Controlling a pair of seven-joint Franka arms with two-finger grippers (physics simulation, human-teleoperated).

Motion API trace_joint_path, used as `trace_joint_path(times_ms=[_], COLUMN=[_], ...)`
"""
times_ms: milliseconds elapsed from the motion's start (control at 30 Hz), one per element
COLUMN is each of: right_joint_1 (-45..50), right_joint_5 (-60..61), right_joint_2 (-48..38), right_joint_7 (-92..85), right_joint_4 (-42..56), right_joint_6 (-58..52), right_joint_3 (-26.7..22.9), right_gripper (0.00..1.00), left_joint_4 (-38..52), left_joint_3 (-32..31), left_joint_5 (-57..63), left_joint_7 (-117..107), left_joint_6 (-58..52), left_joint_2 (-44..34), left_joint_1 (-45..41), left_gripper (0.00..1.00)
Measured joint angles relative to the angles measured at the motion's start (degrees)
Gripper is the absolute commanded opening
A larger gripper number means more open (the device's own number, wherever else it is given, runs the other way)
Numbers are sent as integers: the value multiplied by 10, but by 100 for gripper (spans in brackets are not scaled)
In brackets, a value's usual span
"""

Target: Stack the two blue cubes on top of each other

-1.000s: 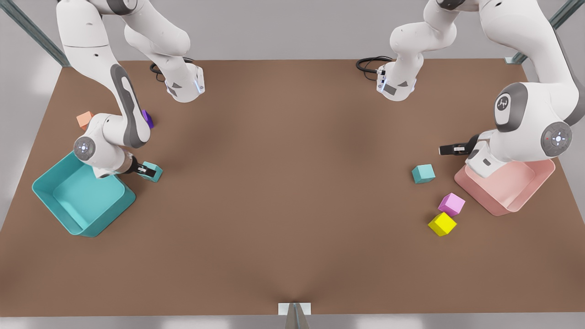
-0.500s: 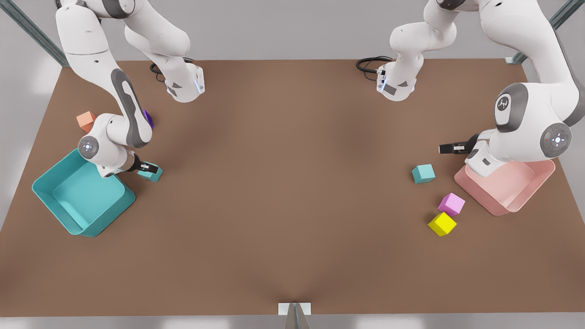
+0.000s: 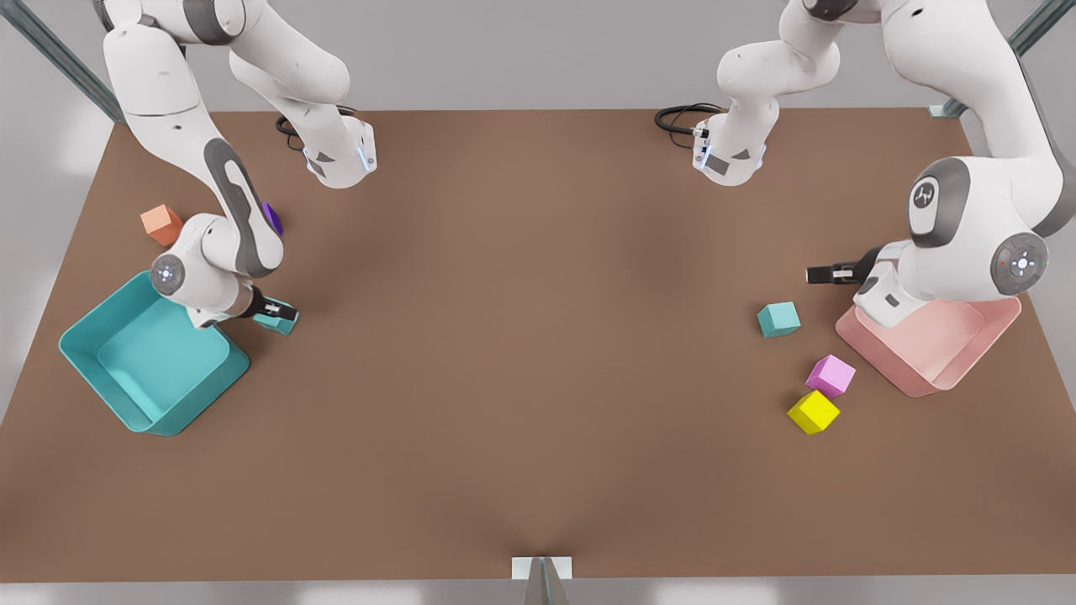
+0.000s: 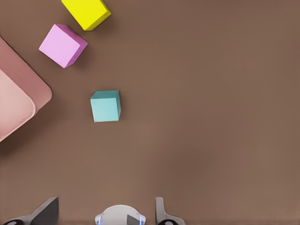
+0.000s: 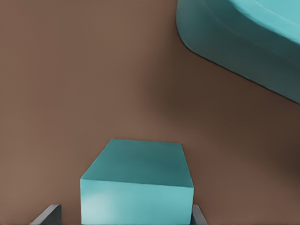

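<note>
Small matte teal cube (image 3: pixel 284 320) (image 5: pixel 138 183) sitting between the fingers (image 5: pixel 47 214) of the right gripper (image 3: pixel 273 315) (image 5: pixel 124 215), low on the brown table (image 3: pixel 538 336) at the front view's left. Fingers spread to either side of it, with a strip of table visible between one finger and the cube's face; not clamped. Right arm folded steeply down from above, forearm slanting, wrist bent so the gripper reaches sideways and low. Large teal open bin (image 3: pixel 92 336) (image 5: pixel 243 42) just behind that wrist. Small orange cube (image 3: pixel 160 224) and small purple cube (image 3: pixel 271 218) farther back, beyond the forearm, the purple one partly hidden by it.

Second small matte teal cube (image 3: pixel 778 319) (image 4: pixel 105 106) resting on the table, near and ahead of the left gripper (image 3: pixel 820 273) (image 4: pixel 103 213), untouched. Left gripper held above the table, fingers wide apart, gripping nothing; arm waiting, elbow bent, wrist over the pale pink open bin (image 3: pixel 925 370) (image 4: pixel 18 93). Small pink cube (image 3: pixel 830 375) (image 4: pixel 62 45) and small yellow cube (image 3: pixel 813 412) (image 4: pixel 86 11) beyond that teal cube from the gripper, close together, beside the pink bin.
</note>
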Motion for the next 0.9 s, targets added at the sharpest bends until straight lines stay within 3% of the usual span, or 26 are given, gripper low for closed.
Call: trace_joint_path(times_ms=[367, 500, 633, 733, 900], right_joint_1=[0, 0, 0, -1, 28], right_joint_5=[2, 2, 2, 5, 41], right_joint_2=[23, 33, 33, 22, -6], right_joint_7=[-10, -11, -13, -18, -15], right_joint_4=[-1, 0, 1, 7, 44], right_joint_6=[35, 45, 51, 49, 18], right_joint_3=[0, 0, 1, 8, 104], right_gripper=[99, 94, 78, 59, 60], left_joint_4=[1, 5, 27, 32, 33], left_joint_3=[0, 0, 0, 1, 1], left_joint_5=[0, -1, -2, -2, -2], left_joint_7=[0, 0, 0, 0, 0], left_joint_6=[0, 0, 0, 2, 4], left_joint_2=[3, 2, 1, 12, 19], left_joint_1=[2, 2, 7, 12, 14], left_gripper=[100, 100, 100, 100, 100])
